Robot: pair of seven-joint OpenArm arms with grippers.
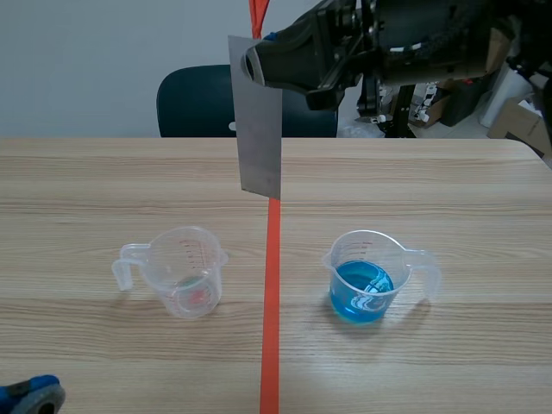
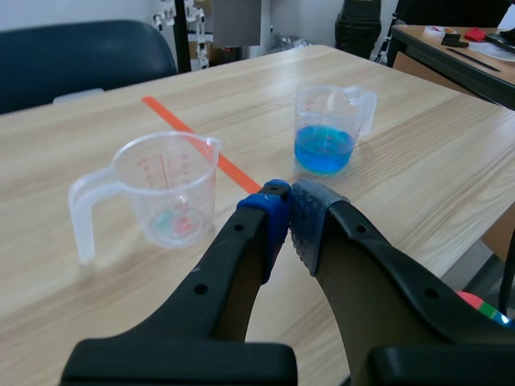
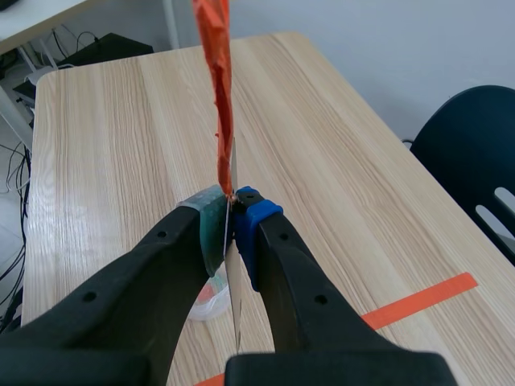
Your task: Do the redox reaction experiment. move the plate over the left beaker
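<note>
**Plate held aloft between two beakers**

The wooden table (image 1: pixel 431 190) is crossed by an orange-red tape line (image 1: pixel 272 302). The grey plate (image 1: pixel 259 121) is held upright in the air, near the tape line and farther back than both beakers. It is pinched at its upper edge by the right gripper (image 3: pixel 232 213). The left beaker (image 1: pixel 185 272) is clear, and only a faint red and green trace is seen at its bottom. The right beaker (image 1: pixel 366 276) is partly filled with blue liquid (image 1: pixel 362 289). The left gripper (image 2: pixel 283 211) is clenched on nothing, well above the table, in front and to the left of the left beaker.
</note>
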